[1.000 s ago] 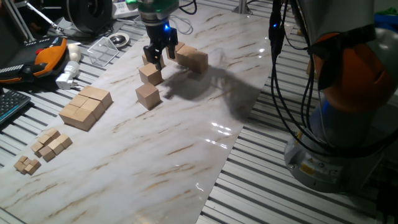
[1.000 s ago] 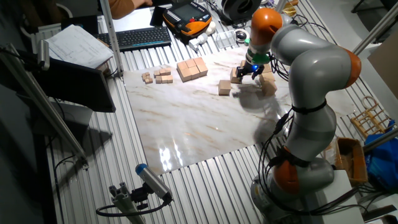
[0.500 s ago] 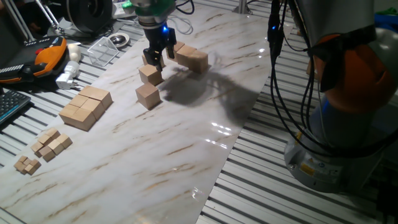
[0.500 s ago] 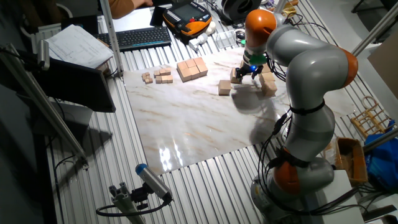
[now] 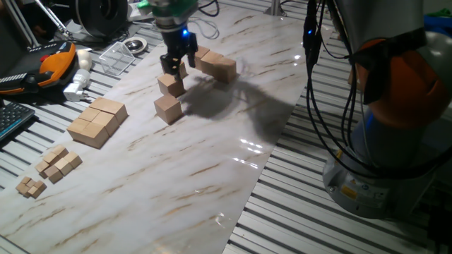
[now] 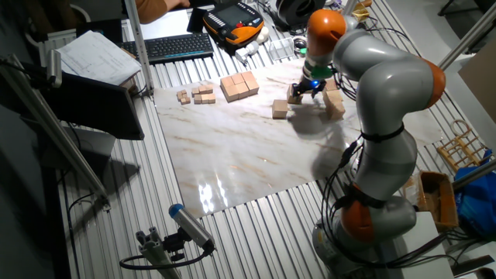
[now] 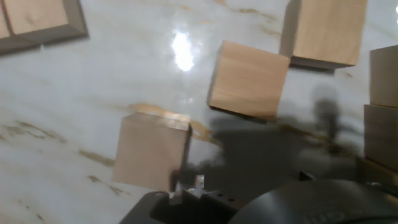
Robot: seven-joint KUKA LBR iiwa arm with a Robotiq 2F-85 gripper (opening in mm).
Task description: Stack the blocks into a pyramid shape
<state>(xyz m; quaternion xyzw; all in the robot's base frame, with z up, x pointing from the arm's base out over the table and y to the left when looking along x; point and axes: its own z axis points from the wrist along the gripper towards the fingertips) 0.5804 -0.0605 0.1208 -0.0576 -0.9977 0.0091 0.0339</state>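
Three loose blocks, one (image 5: 170,85) just beyond another, lie on the marbled bench (image 5: 212,162) near the gripper (image 5: 172,68), with more blocks (image 5: 217,67) clustered to its right. No pyramid shows: every cube appears to sit at bench level, so the stacking seems barely begun. The fingers are spread. The joined slab (image 5: 97,121) and tiny cubes (image 5: 56,164) lie apart at left.
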